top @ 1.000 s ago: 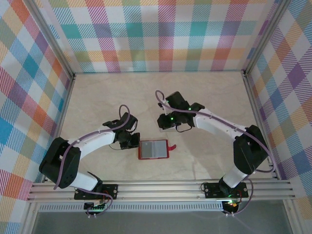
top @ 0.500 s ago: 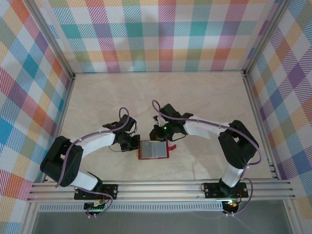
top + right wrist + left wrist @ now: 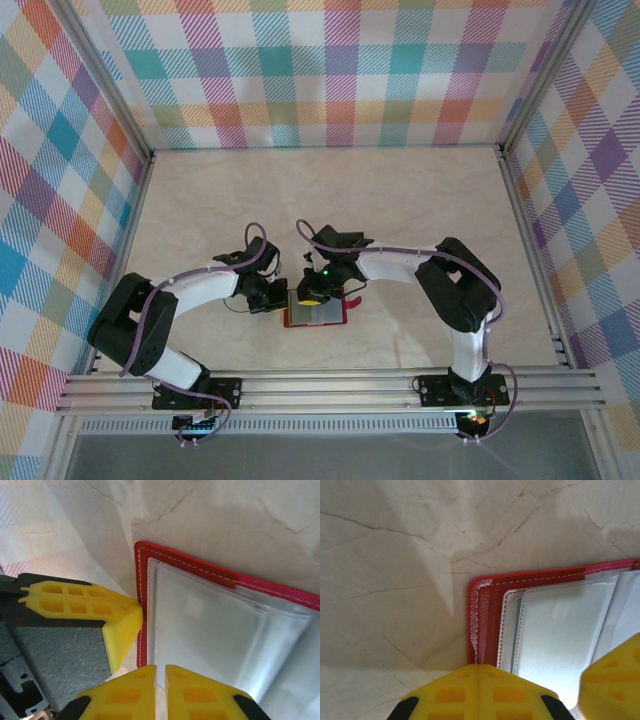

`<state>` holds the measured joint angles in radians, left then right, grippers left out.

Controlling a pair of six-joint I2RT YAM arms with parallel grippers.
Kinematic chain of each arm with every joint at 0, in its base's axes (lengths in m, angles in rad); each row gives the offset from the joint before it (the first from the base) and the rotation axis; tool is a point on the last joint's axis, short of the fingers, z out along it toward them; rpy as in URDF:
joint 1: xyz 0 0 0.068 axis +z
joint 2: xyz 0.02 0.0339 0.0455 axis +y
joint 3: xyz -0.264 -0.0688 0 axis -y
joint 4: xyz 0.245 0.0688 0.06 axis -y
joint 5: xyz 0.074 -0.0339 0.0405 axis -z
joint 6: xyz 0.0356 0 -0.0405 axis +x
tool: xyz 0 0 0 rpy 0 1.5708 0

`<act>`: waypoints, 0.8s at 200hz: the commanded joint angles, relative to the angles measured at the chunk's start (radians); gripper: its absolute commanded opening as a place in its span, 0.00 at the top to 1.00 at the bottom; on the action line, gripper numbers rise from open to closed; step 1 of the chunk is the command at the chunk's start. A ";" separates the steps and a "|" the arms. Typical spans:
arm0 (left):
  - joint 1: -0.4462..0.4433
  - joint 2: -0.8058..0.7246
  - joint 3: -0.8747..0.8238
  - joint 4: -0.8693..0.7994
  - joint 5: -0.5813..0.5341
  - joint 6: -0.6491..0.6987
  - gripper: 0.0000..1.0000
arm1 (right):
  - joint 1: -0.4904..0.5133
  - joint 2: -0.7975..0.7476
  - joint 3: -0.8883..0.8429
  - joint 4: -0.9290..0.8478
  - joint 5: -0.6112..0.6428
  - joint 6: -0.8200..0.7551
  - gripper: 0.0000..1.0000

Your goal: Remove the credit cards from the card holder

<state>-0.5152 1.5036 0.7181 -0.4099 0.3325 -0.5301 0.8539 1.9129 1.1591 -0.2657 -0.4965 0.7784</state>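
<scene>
**Arms**
- Left arm (image 3: 195, 290) bows out from its near-left base and runs right, with the wrist low over the table.
- Right arm (image 3: 400, 262) rises from the near-right base and folds at the elbow. Its forearm reaches left.
- The two wrists meet over the same spot.

**End effectors**
- Left gripper (image 3: 478, 668) is clenched. Its two yellow fingers are pressed flat together with nothing between them. The right wrist view shows its tip touching the left edge of the card holder (image 3: 318, 314).
- Right gripper (image 3: 161, 672) is slightly open, with the tips over the left part of the holder's inside. I cannot tell whether it pinches anything.
- There are four fingers in all, of yellow moulded plastic with square recesses. A grey, rough pad (image 3: 60, 650) faces one finger of the left gripper.

**Card holder**
- There is one. It lies open and flat on the near half of the table, just left of centre, between the grippers.
- The cover is red and leather-like, grained, with rounded corners and pale stitching along the border.
- A small red snap tab (image 3: 353, 300) sticks out on its right side.
- Inside are clear, glossy plastic sleeves (image 3: 560, 630). The left wrist view shows two stitched edges overlapping.

**Credit cards**
- Credit cards (image 3: 200, 615) are inside the holder, where a pale flat face shows through a sleeve.
- Their number cannot be told.

**Surroundings**
- Table (image 3: 420, 200) is smooth, beige and marble-look, with thin brown veins.
- Plaid walls (image 3: 330, 70) stand on three sides.
</scene>
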 commanded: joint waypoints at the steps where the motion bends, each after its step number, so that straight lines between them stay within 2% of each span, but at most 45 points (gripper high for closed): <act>1: 0.013 0.011 -0.020 -0.009 0.009 0.012 0.99 | 0.019 0.031 0.040 0.022 -0.034 0.019 0.85; 63: 0.017 0.007 -0.014 -0.016 0.007 0.013 0.99 | 0.030 0.098 0.053 0.012 -0.012 0.026 0.80; 108: 0.017 0.014 -0.013 -0.025 -0.002 0.021 0.99 | 0.030 0.089 0.053 -0.120 0.071 -0.028 0.80; 160: 0.018 0.009 -0.016 -0.025 -0.001 0.015 0.99 | 0.039 0.063 0.081 -0.257 0.158 -0.077 0.67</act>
<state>-0.5144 1.5040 0.7177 -0.4084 0.3328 -0.5266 0.8822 1.9862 1.2369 -0.3630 -0.4541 0.7403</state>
